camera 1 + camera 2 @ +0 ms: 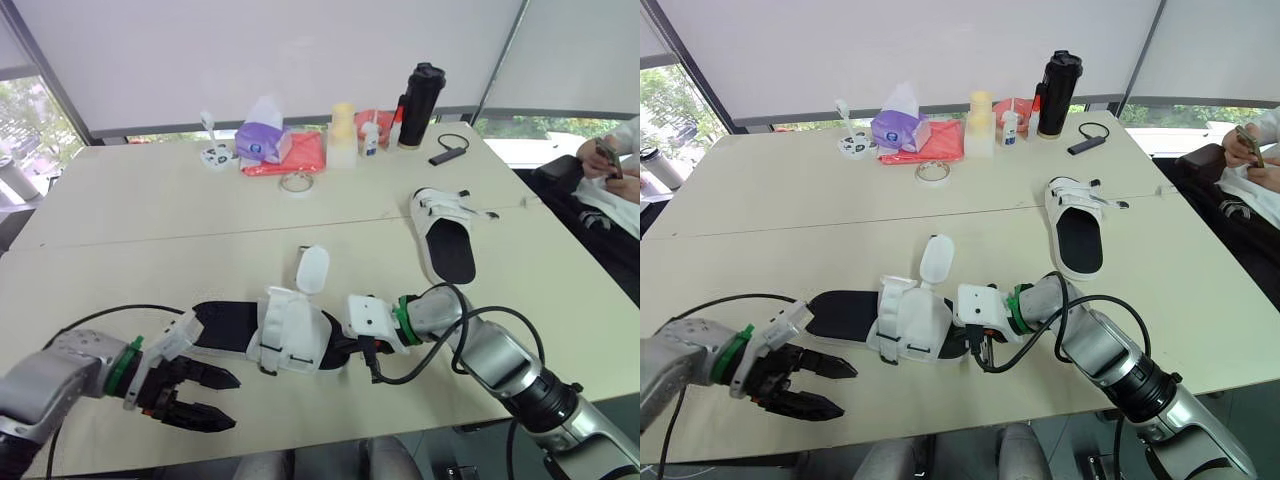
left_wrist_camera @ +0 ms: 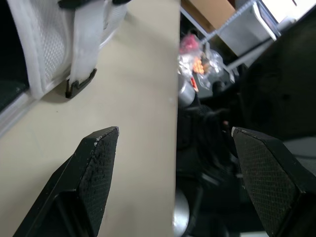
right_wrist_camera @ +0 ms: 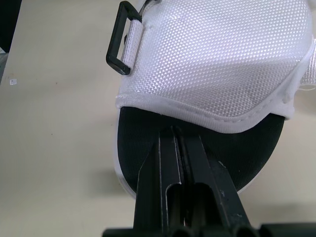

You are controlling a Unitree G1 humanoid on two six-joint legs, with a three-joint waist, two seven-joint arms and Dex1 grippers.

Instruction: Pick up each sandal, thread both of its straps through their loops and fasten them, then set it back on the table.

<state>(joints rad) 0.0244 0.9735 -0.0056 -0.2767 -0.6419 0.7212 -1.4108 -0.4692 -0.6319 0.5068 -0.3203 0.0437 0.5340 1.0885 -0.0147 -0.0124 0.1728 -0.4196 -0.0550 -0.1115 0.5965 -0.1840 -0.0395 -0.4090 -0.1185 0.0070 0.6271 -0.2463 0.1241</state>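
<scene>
Resting on the near sandal, right claw is clenched; left claw released alongside.

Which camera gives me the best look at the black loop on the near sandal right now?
The right wrist view: the loop shows whole and close, nothing threaded through it, at the edge of the sandal. The left wrist view shows another loop at a strap end. In the eye views the loops are small dark marks.
</scene>
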